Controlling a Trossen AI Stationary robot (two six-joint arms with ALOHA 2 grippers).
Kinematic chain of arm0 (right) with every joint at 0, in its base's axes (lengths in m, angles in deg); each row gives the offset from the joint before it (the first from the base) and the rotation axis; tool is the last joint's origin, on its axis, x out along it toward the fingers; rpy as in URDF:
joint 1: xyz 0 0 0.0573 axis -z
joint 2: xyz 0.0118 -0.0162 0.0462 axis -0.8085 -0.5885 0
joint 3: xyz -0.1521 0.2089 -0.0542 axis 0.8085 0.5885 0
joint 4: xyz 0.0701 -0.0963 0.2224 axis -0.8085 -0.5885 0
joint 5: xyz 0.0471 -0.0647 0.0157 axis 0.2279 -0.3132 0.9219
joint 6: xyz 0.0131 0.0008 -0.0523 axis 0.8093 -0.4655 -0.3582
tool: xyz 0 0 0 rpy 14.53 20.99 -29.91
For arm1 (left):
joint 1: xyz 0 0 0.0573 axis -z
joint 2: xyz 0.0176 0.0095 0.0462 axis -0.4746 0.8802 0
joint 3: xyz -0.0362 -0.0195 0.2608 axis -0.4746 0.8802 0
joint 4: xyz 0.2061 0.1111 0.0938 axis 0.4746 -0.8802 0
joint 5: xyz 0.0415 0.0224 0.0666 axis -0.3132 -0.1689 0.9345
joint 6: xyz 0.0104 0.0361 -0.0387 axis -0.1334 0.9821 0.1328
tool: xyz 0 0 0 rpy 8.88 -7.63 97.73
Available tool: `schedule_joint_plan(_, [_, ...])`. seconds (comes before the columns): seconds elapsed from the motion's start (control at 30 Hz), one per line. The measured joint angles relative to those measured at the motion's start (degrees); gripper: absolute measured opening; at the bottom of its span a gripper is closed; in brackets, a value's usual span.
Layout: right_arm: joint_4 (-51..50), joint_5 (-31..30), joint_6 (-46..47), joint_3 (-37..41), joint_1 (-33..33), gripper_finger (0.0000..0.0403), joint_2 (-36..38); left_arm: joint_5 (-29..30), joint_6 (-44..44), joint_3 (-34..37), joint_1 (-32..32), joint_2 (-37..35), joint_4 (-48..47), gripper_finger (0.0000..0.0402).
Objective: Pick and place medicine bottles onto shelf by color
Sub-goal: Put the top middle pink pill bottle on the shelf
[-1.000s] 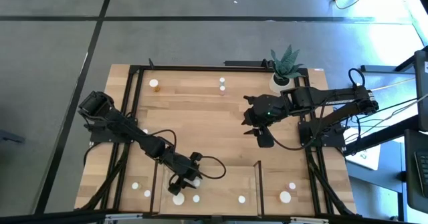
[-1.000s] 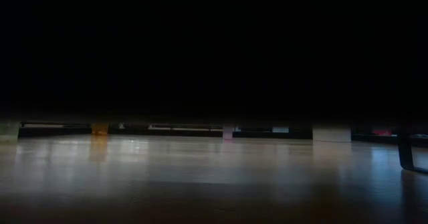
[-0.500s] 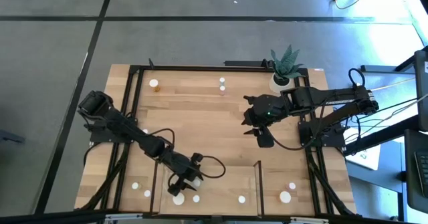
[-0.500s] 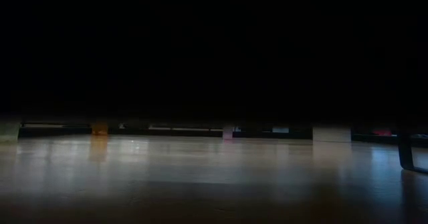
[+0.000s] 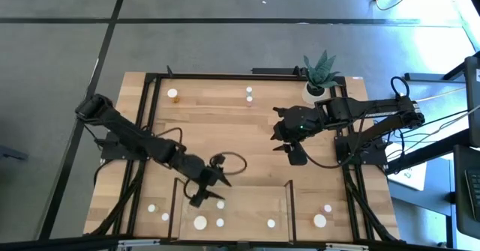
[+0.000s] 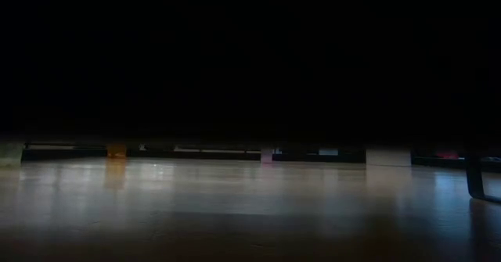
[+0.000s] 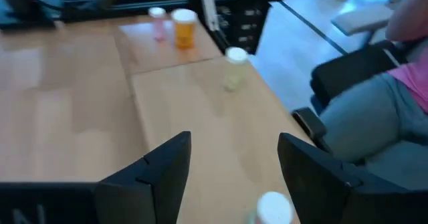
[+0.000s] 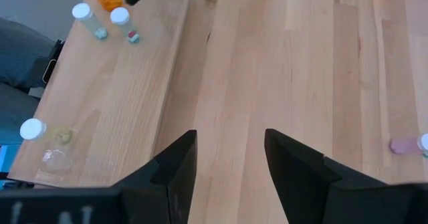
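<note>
The shelf [image 5: 247, 206], a light-wood board with dark frame bars, lies at the table's near edge. Several white-capped medicine bottles stand on it, among them a wide one [image 5: 200, 222] and a small one [image 5: 220, 204]. More bottles stand left [image 5: 151, 207] and right [image 5: 320, 221] of the shelf. An amber one [image 5: 173, 94] and a pinkish one [image 5: 249, 94] stand near the far edge. My left gripper [image 5: 214, 191] hovers open and empty over the shelf's far left corner [image 7: 234, 177]. My right gripper [image 5: 292, 155] hangs open and empty above mid-table [image 8: 231, 164].
A white pot with a spiky green plant [image 5: 320, 75] stands at the far right. A dark frame runs around the tabletop [image 5: 225, 131]. A seated person's legs [image 7: 381, 110] show beyond the table's near edge. Bare wood lies between the shelf and the far bottles.
My left gripper has risen from just above the bottles on the shelf's left part and drawn back toward the far edge, tipping more level. The bottles stand where they were. My right arm has kept still.
</note>
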State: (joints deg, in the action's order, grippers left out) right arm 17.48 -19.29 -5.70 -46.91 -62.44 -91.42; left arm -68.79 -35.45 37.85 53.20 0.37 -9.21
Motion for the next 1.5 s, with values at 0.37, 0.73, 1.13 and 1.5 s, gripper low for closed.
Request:
schedule_joint_plan(0.37, [0.04,0.00,0.02,0.00,0.00,0.0177,0.00,3.55,4.68,-0.02,-8.75,-11.23,-11.14,0.0218])
schedule_joint_plan(0.73, [0.14,0.01,-0.16,0.00,-0.01,0.0177,0.00,12.76,4.72,-0.02,-17.85,-18.84,-25.74,0.0218])
schedule_joint_plan(1.13, [4.61,-2.29,-0.13,-0.02,0.02,0.0177,-0.02,13.67,4.29,-0.04,-27.45,-20.64,-35.11,0.0218])
schedule_joint_plan(1.5, [8.64,-16.39,6.89,-0.02,3.49,0.0177,-1.57,13.65,4.28,-0.04,-32.02,-20.61,-38.56,0.0218])
